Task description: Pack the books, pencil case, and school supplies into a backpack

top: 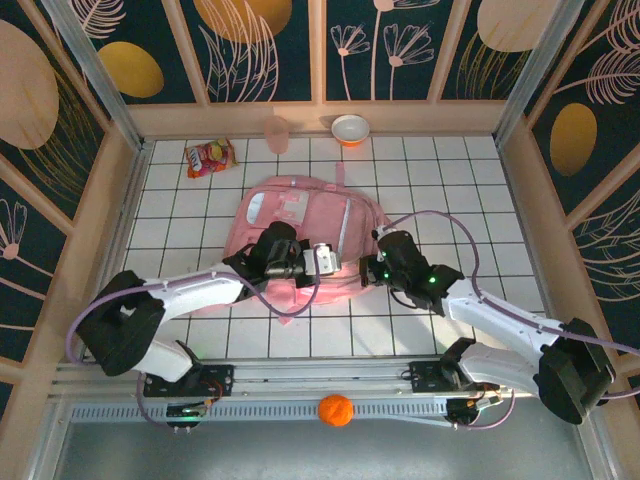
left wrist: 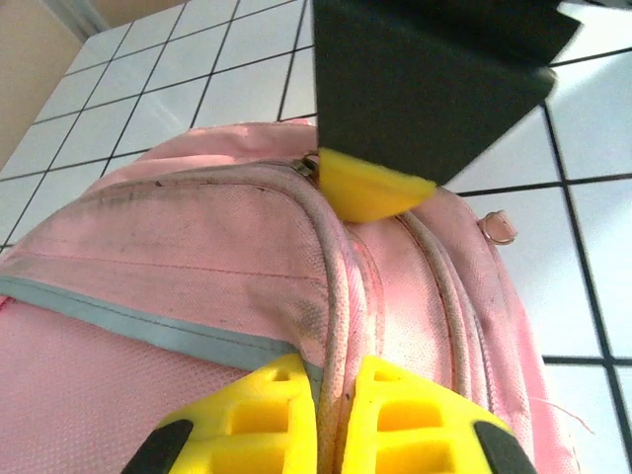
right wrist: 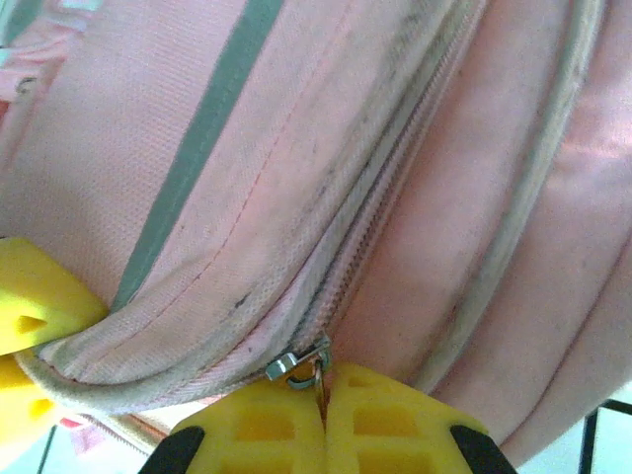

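So the pink backpack [top: 290, 215] is lying flat pretty much in the middle of the white tiled desk [top: 450, 180], with both arms reaching in over its near edge. The left gripper [top: 328, 262] sits on the near middle of the bag. From its wrist camera, the left gripper [left wrist: 338, 370] has its yellow fingers [left wrist: 281, 420] squeezed together on the pale piped seam that runs up the bag's top panel, so it's clamped on the backpack [left wrist: 178, 257] itself. The right gripper [top: 372, 268] is just beside it, on the right. In its own camera the right gripper [right wrist: 324, 380] has its fingers pressed together too, with the little metal zip pull [right wrist: 299, 362] pinched right at their tips. The zipper runs away up the pink fabric [right wrist: 326, 128] and looks zipped closed along the stretch I can see. The two grippers are really close to each other, nearly touching. Further back on the desk there's a red-and-yellow snack packet [top: 210, 158] at the far left, then a pink cup [top: 277, 133] and a white-and-orange bowl [top: 350, 128] by the far wall. An orange ball [top: 336, 410] sits down on the rail between the arm bases.
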